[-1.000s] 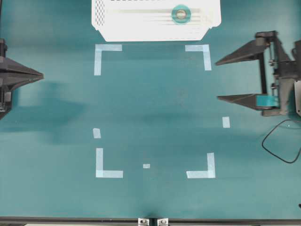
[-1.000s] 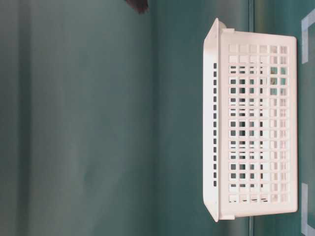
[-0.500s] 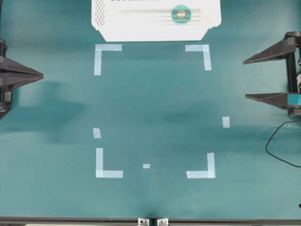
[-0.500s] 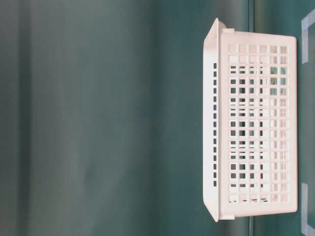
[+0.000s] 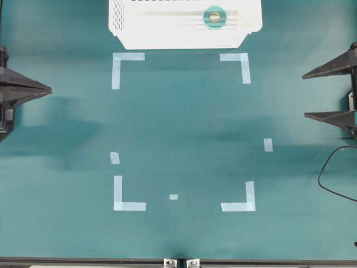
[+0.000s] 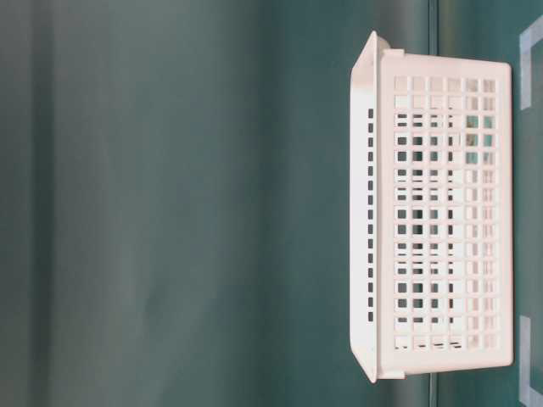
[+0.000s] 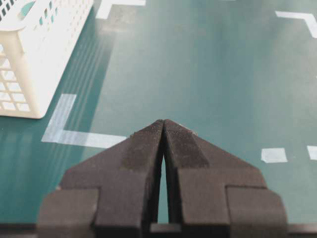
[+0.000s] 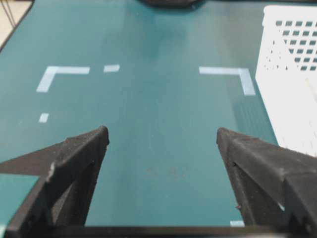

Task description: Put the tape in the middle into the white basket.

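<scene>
Tape [image 5: 212, 16] is in the white basket [image 5: 167, 40], lying flat on the slatted bottom, toward the basket's right half in the overhead view. Basket sits at the top edge of the green table [image 5: 184, 128], just above the two upper pale corner marks [image 5: 124, 62]. In the table-level view you only get teal glimpses through the mesh wall [image 6: 475, 140], can't make out the roll's shape there.

Left gripper [image 7: 163, 124]: fingers pressed together tip to tip, nothing between them, parked at the left edge of the overhead view, well apart from basket. Its wrist cam shows a basket corner [image 7: 20, 64] upper left and an L mark on the mat.

Right gripper [image 5: 321, 94]: jaws spread wide, nothing in them, at the right edge of the overhead view, below and to the right of the basket. Right wrist cam shows bare mat between the two fingers [image 8: 74, 158], basket wall off to the right.

Black cable [image 5: 334, 178] loops on the table under the right arm. Small loose tape strips [image 5: 268, 144] lie on the mat near the edges of the marked rectangle
</scene>
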